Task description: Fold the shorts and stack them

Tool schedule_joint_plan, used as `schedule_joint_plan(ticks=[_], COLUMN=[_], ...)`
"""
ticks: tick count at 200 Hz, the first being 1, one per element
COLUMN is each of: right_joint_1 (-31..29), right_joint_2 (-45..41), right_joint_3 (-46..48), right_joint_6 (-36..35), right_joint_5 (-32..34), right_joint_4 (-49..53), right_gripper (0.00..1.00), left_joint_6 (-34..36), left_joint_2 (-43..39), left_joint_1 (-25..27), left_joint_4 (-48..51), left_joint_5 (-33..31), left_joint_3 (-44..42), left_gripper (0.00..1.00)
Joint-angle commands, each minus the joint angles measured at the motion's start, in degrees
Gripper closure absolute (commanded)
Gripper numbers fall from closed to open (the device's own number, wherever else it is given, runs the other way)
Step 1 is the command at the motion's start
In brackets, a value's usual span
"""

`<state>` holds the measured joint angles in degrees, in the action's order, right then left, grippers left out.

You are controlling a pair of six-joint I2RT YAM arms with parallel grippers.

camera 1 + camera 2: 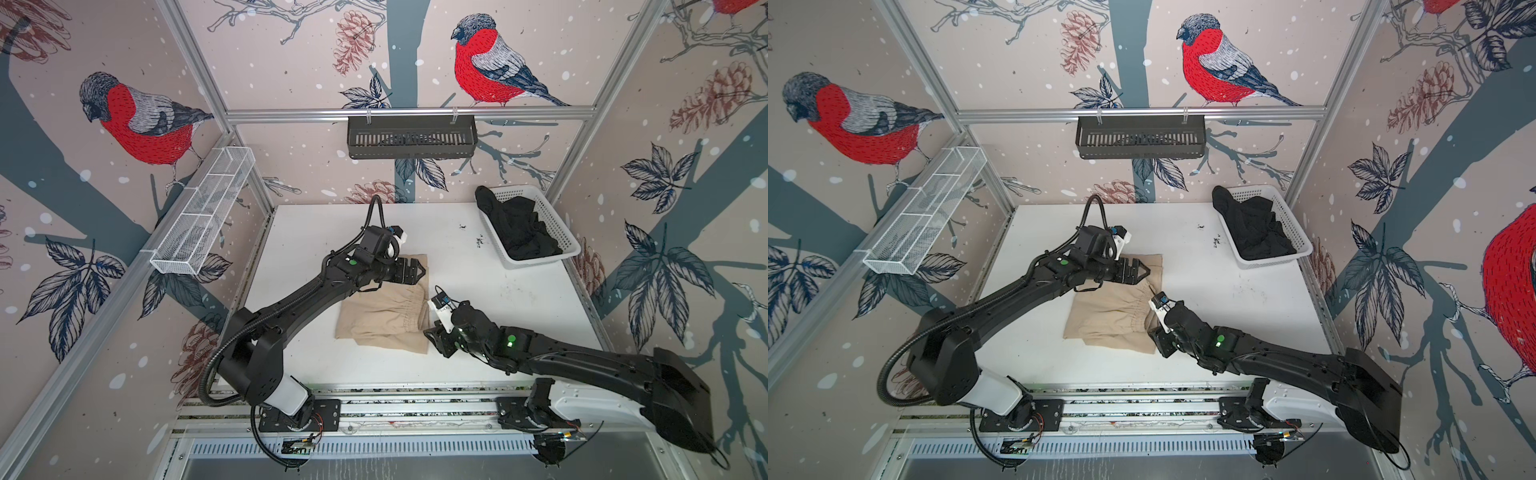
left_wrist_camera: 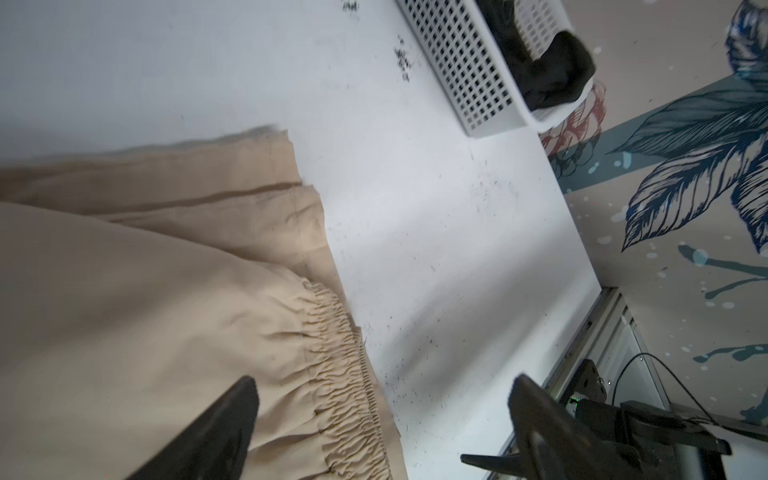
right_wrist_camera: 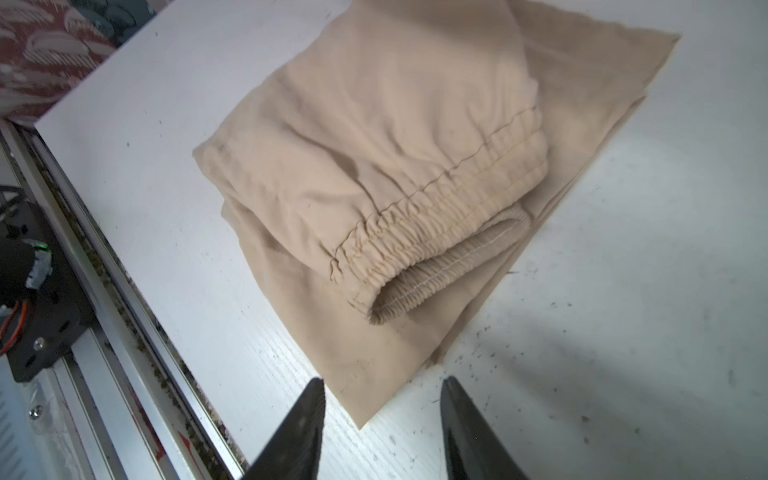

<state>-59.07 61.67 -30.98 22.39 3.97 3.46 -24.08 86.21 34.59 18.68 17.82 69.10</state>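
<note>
Nearest to me, the right claw [image 3: 382, 386] hovers at the front right corner of the beige shorts [image 1: 382, 320]. Its jaws are apart and nothing is between them; the cloth corner lies flat on the tabletop [image 1: 498, 299] below. The beige shorts rest in the middle of the tabletop as a compact packet, with the gathered waistband [image 3: 436, 232] turned over on top, on the side of the right arm. Over their far edge the left claw [image 1: 409, 270] hangs with jaws wide and also empty. So I judge that the folding of this pair is finished or nearly finished.

Further back, in the far right corner, the black shorts [image 1: 519, 228] lie crumpled in the white basket [image 1: 544, 258], and one part hangs over its rim. The next move, I think, calls for more work on the beige shorts. The black pair must afterwards be taken out, spread on bare tabletop, folded and laid on the beige pair.
</note>
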Motion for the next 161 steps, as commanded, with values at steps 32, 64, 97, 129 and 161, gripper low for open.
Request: schedule_joint_plan(ticks=[32,64,97,129,161], right_joint_1=[3.58,4.95,6.96,5.78,4.84], right_joint_2=[6.38,20.65,29.14,33.66,35.81], right_joint_3=[-9.83,-17.18,-16.7,-12.7,-12.16], right_joint_6=[-7.05,-10.97,-11.56,-10.85,-9.34], right_joint_5=[-1.14,-5.81,-9.01,-6.54,-6.47], right_joint_4=[-3.27,-5.11,-5.62,-4.74,-3.9], right_gripper=[0.6,0.61,0.69,0.75,0.74], left_joint_6=[-1.73,-3.11,-4.56,-6.09,-6.48], left_joint_2=[-10.27,-15.95,-17.47,-17.75,-15.96], left_joint_1=[-6.89,-8.44,-8.75,-8.75,-8.75], left_joint_4=[-1.03,-5.07,-6.42,-8.28,-12.89], left_joint_5=[-14.03,-15.26,-14.98,-14.88,-12.3], left_joint_3=[-7.06,-16.32,-22.65,-28.04,-32.26], left_gripper=[0.03,0.03,0.03,0.03,0.03])
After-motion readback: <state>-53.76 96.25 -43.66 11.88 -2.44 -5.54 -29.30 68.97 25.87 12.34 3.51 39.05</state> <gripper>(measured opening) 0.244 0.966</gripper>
